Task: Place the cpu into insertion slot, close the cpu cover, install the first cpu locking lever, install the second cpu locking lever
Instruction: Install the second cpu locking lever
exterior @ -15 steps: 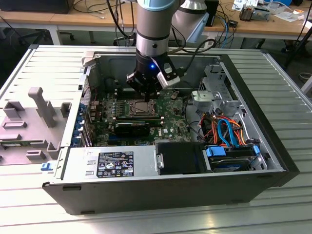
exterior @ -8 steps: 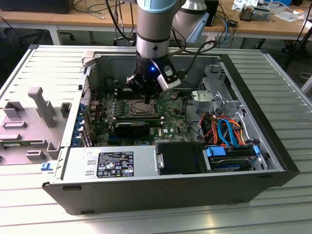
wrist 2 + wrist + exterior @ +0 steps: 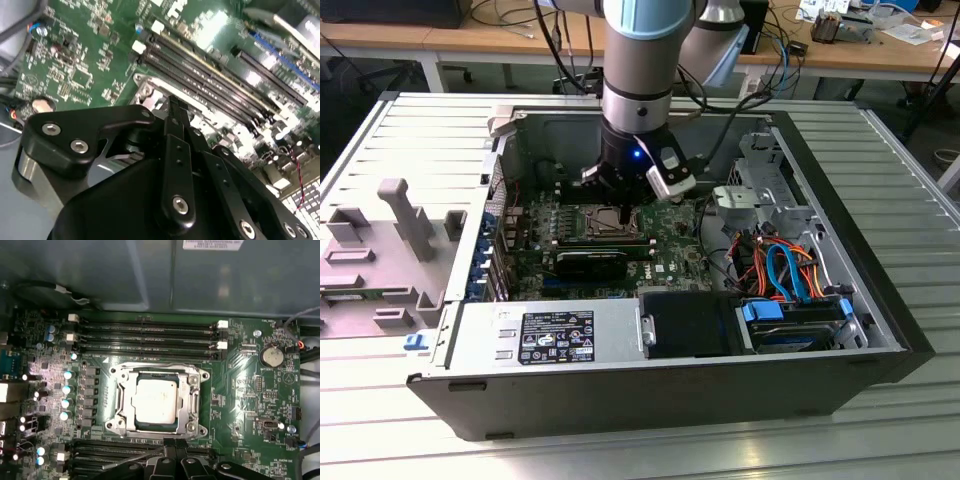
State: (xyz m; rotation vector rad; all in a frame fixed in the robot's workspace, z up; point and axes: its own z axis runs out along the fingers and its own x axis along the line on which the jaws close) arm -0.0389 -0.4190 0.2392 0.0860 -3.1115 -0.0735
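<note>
The arm reaches down into an open computer case [image 3: 880,330] lying on a ribbed metal counter [image 3: 410,130]. Its pincer [image 3: 623,214] hangs low over the green board [image 3: 670,262], right above the socket, and in the exterior view the arm's wrist and a small camera block hide much of that area.

In the first wrist view the cpu [image 3: 155,401] lies flat inside the insertion slot [image 3: 126,412], silver top up. The cpu cover [image 3: 190,390] lies down around it, its window framing the chip. Whether either locking lever is latched is hard to make out; the thin metal along the frame's edges blends with the rim.

The pincer [image 3: 170,446] has its black fingers pressed together, tips just beside the socket edge next to the nearer row of long black memory slots [image 3: 125,450]. They pinch nothing that can be seen. In the second wrist view the pincer [image 3: 172,105] body blocks most of the socket, leaving one silver corner [image 3: 146,90] and the memory slots [image 3: 210,80] beyond it. The cpu itself is hidden there.
</note>
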